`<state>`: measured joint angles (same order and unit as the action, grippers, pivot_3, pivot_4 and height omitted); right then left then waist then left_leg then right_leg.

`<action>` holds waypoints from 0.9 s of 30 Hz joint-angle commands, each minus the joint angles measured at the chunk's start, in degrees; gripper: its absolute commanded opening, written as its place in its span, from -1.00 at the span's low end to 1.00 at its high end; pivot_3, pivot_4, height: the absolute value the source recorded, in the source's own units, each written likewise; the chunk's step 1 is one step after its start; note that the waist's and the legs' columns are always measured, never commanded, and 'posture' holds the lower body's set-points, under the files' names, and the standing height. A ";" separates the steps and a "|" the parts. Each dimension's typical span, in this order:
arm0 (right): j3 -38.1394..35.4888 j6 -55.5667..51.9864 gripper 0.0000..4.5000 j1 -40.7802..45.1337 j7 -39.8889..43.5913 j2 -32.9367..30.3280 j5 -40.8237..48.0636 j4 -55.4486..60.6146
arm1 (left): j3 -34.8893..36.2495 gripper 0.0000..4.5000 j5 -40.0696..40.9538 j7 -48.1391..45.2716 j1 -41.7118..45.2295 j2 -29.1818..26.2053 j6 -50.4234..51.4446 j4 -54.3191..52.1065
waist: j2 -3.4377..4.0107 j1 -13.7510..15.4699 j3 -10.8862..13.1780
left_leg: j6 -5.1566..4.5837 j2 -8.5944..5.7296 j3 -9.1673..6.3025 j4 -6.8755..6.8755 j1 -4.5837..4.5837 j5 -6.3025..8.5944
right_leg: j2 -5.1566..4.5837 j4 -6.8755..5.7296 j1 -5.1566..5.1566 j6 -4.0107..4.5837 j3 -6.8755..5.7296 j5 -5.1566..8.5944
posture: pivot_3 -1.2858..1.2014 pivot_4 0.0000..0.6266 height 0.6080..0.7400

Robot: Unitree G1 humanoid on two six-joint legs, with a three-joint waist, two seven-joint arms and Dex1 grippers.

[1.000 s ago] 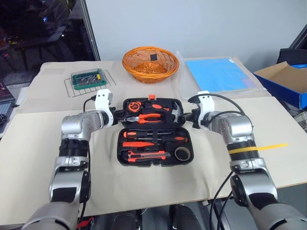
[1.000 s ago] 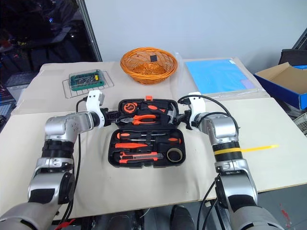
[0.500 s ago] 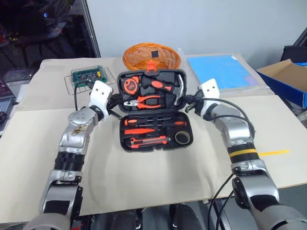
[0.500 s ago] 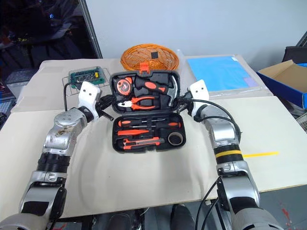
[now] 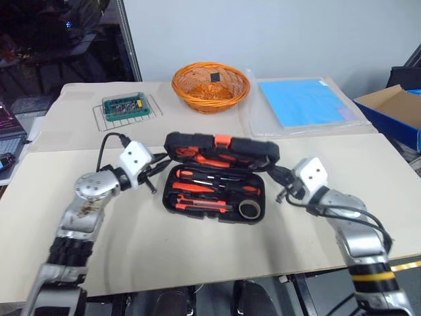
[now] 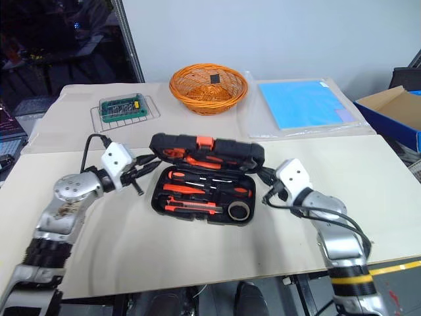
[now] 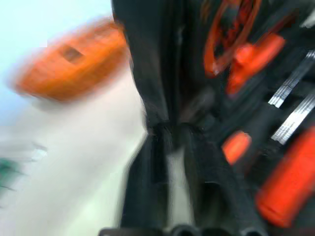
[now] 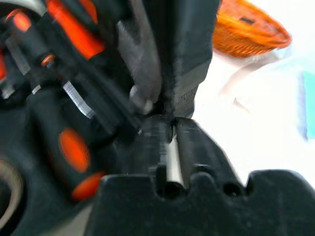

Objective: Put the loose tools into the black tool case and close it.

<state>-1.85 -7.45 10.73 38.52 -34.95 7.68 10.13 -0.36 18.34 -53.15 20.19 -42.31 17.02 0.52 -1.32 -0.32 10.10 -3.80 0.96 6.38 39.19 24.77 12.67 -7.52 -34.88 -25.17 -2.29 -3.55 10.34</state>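
The black tool case [image 5: 220,178] sits mid-table, lid [image 5: 220,147] about half lowered over the base, orange latch [image 5: 223,139] on the lid's front edge facing up. In the base recesses lie 2 long screwdrivers w/ black-and-orange handles [image 5: 217,186], a small orange screwdriver [image 5: 187,187], an orange-and-black utility knife [image 5: 200,203] along the near edge, and a greyish tape ring [image 5: 247,209] in the near right corner. Orange-handled pliers [image 5: 207,160] show under the lid.

Left end effector [image 5: 152,174] is just beside the case's left end, at lid level; its fingers [image 7: 147,187] stand narrowly apart w/ a thin gap, tips at the lid's edge; can't tell if they touch it. Right end effector [image 5: 276,176] is at the case's right end; its fingers [image 8: 192,142] also show a slim gap, tips right up against the lid's corner.

Farther back on the table [image 5: 197,257]: orange wicker basket [image 5: 210,86], green box of bits [image 5: 126,106] on a wire rack, blue sheet [image 5: 304,102]. A cardboard box [image 5: 395,112] stands off the right side.
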 commanded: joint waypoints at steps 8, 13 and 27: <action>-17.10 -26.43 -0.59 -16.95 13.85 -17.45 19.91 25.98 | 6.03 0.51 18.14 -28.76 -1.86 -23.66 24.72 -3.70 | 0.07 0.51 0.02 | 0.57 0.10 -0.01 -0.01 -0.19 0.21 | 0.00 -0.07 -0.04 0.55 -0.05 0.34 | 0.03 -0.52 1.00; -9.16 -33.80 -1.00 -17.19 11.62 -16.04 27.07 35.74 | 7.08 0.91 23.15 -28.81 -2.67 -21.89 27.87 -10.92 | 0.02 0.86 0.01 | 0.54 0.14 -0.06 -0.01 -0.14 0.22 | 0.00 -0.09 0.02 0.54 -0.04 0.34 | 0.03 -0.52 1.00; 15.03 -43.07 -1.00 10.09 -18.32 1.32 2.50 13.46 | -0.18 0.91 17.60 -15.29 3.68 -10.06 22.92 -22.11 | -0.25 0.71 -0.11 | 0.17 -0.01 0.00 0.04 -0.03 -0.13 | 0.00 -0.11 -0.05 0.58 0.08 0.22 | 0.03 -0.52 1.00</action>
<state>14.40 -52.67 16.76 24.87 -35.21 14.22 26.05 0.16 36.68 -70.04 22.45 -53.32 41.20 -19.49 -1.57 0.40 9.99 -3.63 0.96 6.41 39.24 24.72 12.54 -7.52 -34.99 -25.22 -1.73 -3.46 10.53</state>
